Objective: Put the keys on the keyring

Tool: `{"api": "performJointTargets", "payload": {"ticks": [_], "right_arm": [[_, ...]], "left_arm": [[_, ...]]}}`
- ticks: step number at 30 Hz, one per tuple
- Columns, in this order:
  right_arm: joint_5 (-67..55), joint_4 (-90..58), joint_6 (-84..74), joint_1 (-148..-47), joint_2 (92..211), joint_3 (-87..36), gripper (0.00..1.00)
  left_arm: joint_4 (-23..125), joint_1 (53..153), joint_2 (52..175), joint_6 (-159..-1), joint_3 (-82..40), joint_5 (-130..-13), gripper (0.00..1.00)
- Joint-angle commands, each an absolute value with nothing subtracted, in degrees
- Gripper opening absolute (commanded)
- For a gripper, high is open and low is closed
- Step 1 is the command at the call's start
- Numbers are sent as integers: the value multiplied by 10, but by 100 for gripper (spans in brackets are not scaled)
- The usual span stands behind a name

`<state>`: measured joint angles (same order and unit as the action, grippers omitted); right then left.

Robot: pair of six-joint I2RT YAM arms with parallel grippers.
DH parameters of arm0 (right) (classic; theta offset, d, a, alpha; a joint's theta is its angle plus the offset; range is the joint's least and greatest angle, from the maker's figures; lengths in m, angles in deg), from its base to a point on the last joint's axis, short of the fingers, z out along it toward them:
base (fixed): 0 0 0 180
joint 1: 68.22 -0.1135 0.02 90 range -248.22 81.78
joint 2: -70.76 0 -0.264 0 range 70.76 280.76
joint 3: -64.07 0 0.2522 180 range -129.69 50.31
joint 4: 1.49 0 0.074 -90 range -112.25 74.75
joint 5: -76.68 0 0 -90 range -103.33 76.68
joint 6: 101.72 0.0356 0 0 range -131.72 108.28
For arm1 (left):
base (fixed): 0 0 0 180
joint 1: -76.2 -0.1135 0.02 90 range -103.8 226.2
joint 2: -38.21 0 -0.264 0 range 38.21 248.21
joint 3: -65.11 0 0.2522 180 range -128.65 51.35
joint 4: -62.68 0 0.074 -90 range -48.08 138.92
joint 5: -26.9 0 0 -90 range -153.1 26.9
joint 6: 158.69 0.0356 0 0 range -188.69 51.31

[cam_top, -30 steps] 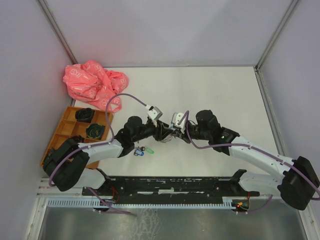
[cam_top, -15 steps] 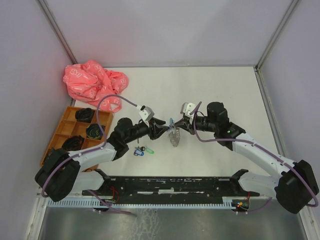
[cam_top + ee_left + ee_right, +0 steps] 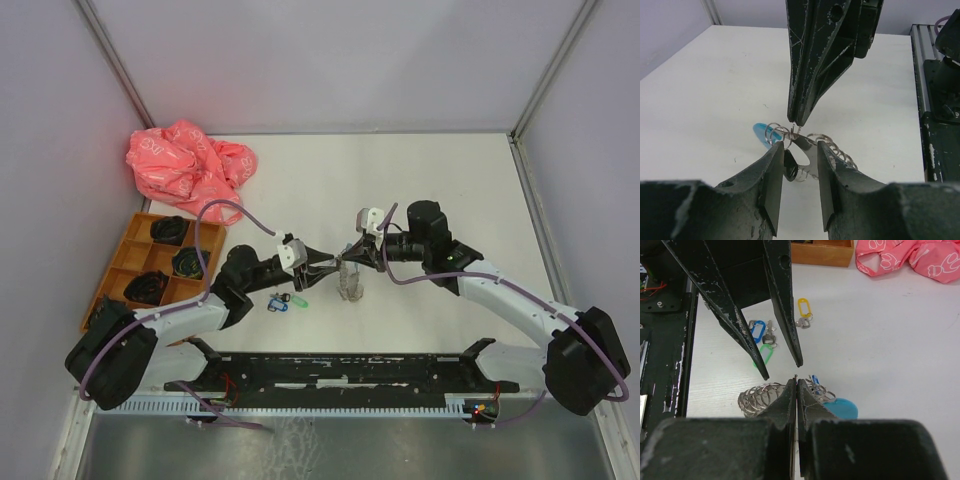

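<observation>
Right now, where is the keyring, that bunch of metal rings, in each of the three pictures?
Top external: keyring just below the picture's centre, on the white table.
Left wrist: lower centre, between the open jaws of the left gripper.
Right wrist: lower centre, at that camera's own fingertips.
Shared landmark: the shut right gripper pinching a ring; it enters the left wrist view from above.

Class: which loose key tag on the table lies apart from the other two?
The yellow tag, lying alone; the blue tag and green tag lie close together.
</observation>
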<state>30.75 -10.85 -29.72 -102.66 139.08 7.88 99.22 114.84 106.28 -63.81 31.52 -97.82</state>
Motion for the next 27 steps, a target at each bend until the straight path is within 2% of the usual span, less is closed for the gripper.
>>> {"api": "performJointTargets", "payload": {"ticks": [1,8,17,27], "right_arm": [[347,-72,-308,-1025,1392,49,1],[357,-85,-319,-1025,1386,51,1],[369,-90,-329,-1025,1384,51,1],[376,-102,-340,-1025,1378,53,1]], "left_arm": [[1045,1147,1068,-578,311,-988,39],[1042,1148,1084,-565,297,-997,37],[1028,1148,1097,-566,284,-1012,29],[1019,1147,1097,-571,279,-1017,29]]}}
